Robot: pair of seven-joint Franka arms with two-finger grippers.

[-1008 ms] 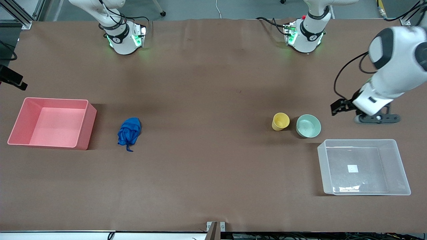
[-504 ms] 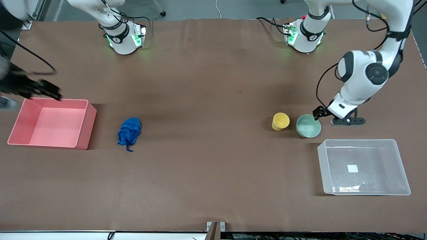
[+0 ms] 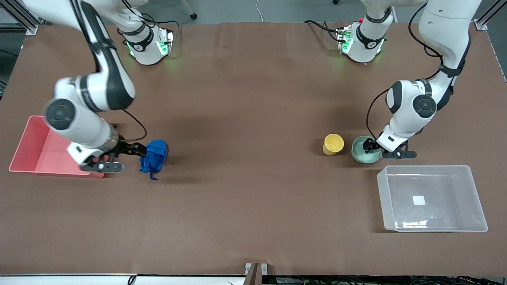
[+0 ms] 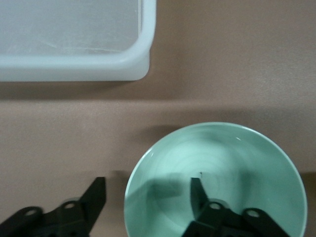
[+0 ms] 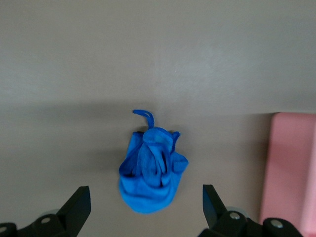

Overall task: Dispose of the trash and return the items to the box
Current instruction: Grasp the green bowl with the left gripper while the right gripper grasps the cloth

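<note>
The blue wad of trash (image 3: 154,156) lies on the table beside the pink bin. My right gripper (image 3: 138,151) is open and well above the table at the wad's bin side; in the right wrist view the wad (image 5: 150,173) sits just ahead of the open gripper (image 5: 144,202). The mint-green bowl (image 3: 361,153) stands beside the yellow cup (image 3: 333,143). My left gripper (image 3: 369,147) is open over the bowl's rim. In the left wrist view one finger (image 4: 197,190) is inside the bowl (image 4: 232,163) and the other finger (image 4: 96,195) is outside. The clear box (image 3: 429,168) is empty.
The pink bin (image 3: 27,158) stands at the right arm's end of the table, partly covered by the right arm. It shows in the right wrist view (image 5: 291,168). The clear box's corner (image 4: 138,64) lies close to the bowl.
The right arm swung in from the pink bin's end and is lowering its gripper toward the blue wad. The left gripper came down from above the bowl onto its rim.
</note>
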